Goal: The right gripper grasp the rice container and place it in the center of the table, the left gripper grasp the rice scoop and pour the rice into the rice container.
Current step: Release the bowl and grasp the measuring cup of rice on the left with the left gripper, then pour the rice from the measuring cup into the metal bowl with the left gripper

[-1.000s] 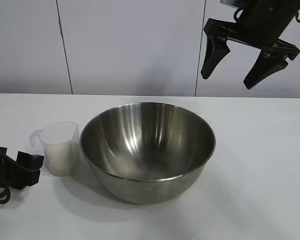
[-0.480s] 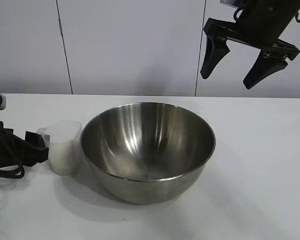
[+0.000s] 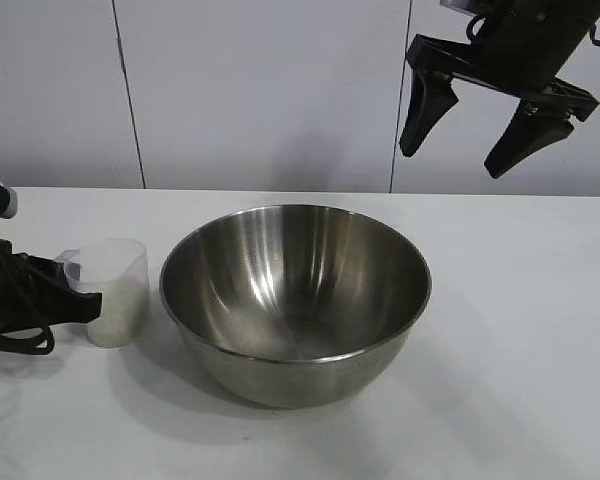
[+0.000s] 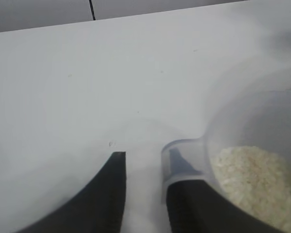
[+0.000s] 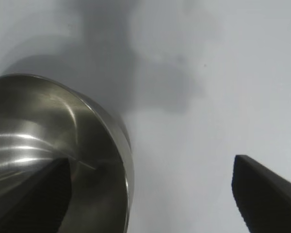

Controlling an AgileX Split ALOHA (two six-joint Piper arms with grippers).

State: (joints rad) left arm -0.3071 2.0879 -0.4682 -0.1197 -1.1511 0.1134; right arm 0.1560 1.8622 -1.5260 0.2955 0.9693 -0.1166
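Observation:
The rice scoop (image 3: pixel 115 290), a clear plastic cup with rice (image 3: pixel 117 312) in it, stands on the white table (image 3: pixel 520 340) just left of the rice container (image 3: pixel 295 300), a large steel bowl at the middle. My left gripper (image 3: pixel 85 298) reaches in low from the left edge and is partly open at the scoop's tab handle. In the left wrist view, the left gripper (image 4: pixel 146 158) has its fingers close together, one tip showing through the tab of the scoop (image 4: pixel 242 126) above the rice (image 4: pixel 254 179). My right gripper (image 3: pixel 452 160) hangs open high at the back right, holding nothing.
The right wrist view looks down past the open right gripper (image 5: pixel 150 167) on the bowl's rim (image 5: pixel 121 136) and bare table beside it. A pale panelled wall (image 3: pixel 260 90) stands behind the table. The left arm's black cable (image 3: pixel 15 335) lies at the left edge.
My left gripper came in from the left edge to the scoop's handle, still partly open; the scoop shifted slightly left. Bowl and right gripper stayed still.

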